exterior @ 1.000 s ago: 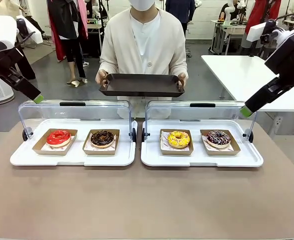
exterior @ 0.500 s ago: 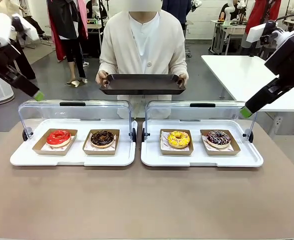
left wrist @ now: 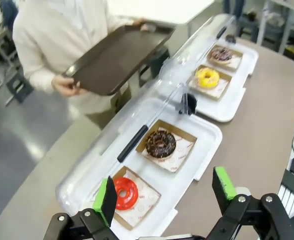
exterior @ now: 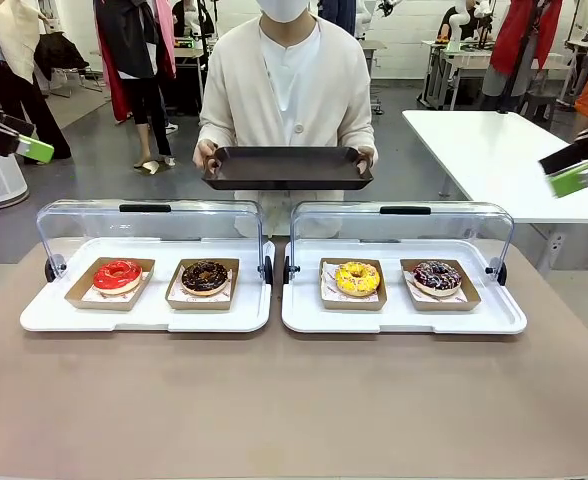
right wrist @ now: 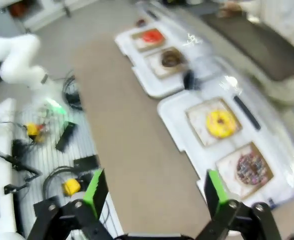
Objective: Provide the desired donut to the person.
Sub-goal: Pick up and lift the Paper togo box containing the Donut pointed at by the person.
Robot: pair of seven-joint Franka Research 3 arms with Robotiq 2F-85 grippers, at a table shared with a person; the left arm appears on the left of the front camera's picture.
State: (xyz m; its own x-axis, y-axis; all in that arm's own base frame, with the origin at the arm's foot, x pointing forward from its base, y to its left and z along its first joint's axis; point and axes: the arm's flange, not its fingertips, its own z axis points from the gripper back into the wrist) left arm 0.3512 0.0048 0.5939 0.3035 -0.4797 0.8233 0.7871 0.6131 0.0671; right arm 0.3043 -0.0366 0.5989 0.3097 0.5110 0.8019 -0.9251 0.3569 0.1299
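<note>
Clear lids (exterior: 149,225) stand open behind donuts (exterior: 205,277); person (exterior: 284,90) holds tray (exterior: 286,168)

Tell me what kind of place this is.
Probably a lab or workshop staged as a donut counter: donuts sit in white display trays with clear lids, a person waits holding a dark tray, and loose cables lie beside the table.

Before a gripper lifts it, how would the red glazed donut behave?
The red glazed donut looks soft; a firm pinch would probably dent it. Its glossy icing may smear. Its shallow brown cardboard tray seems light and likely slides if pushed.
</note>
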